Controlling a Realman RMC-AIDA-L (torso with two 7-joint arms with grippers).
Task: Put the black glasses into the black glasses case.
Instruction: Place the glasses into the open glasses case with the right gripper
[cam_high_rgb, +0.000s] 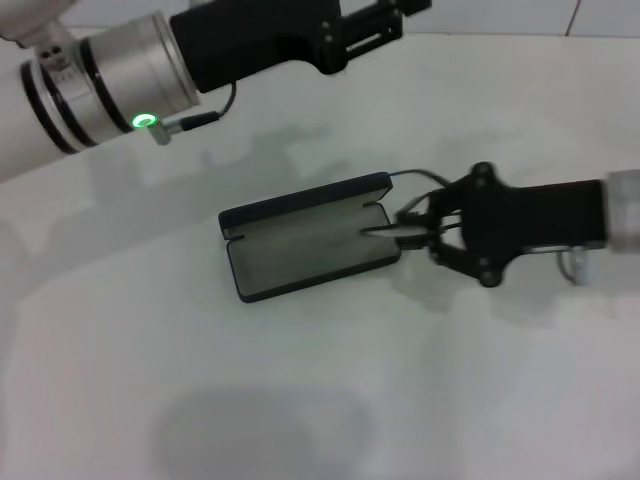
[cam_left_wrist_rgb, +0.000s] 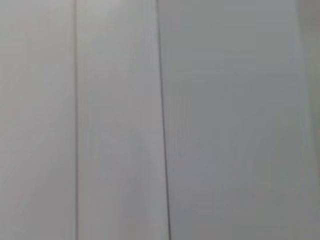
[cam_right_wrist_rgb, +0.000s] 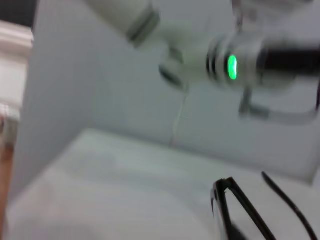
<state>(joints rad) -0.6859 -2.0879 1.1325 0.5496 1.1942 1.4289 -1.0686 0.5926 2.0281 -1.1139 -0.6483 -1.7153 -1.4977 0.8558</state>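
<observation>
At the centre of the white desk (cam_high_rgb: 300, 400), the black glasses case (cam_high_rgb: 305, 238) lay open, a flat rectangular shell with rounded corners. Its smooth grey lining faced up, and the raised lid stood along the far edge, toward twelve o'clock. No lettering could be read on it from the head view.

At three o'clock from the case, the right gripper (cam_high_rgb: 412, 226) reached in from the desk's right side, a black angular body on a black forearm with a silver cuff. Its jaws were closed down to a narrow gap on the black glasses (cam_high_rgb: 405, 220), which hung at the case's three o'clock end, partly over the rim and the lining. A thin dark temple arm curved away toward one o'clock, just past the lid's corner. In the right wrist view the black glasses (cam_right_wrist_rgb: 235, 205) showed as slim, glossy dark frame lines against the pale desk, with the other arm blurred beyond them, a green light glowing on its silver ring.

At eleven o'clock, well apart from the case, the left arm hung above the desk with a green lamp lit on its ribbed silver collar. The left gripper (cam_high_rgb: 380, 22) sat near the top edge; whether its jaws were open could not be told. Its wrist view showed only a plain pale wall with two thin vertical seams.
</observation>
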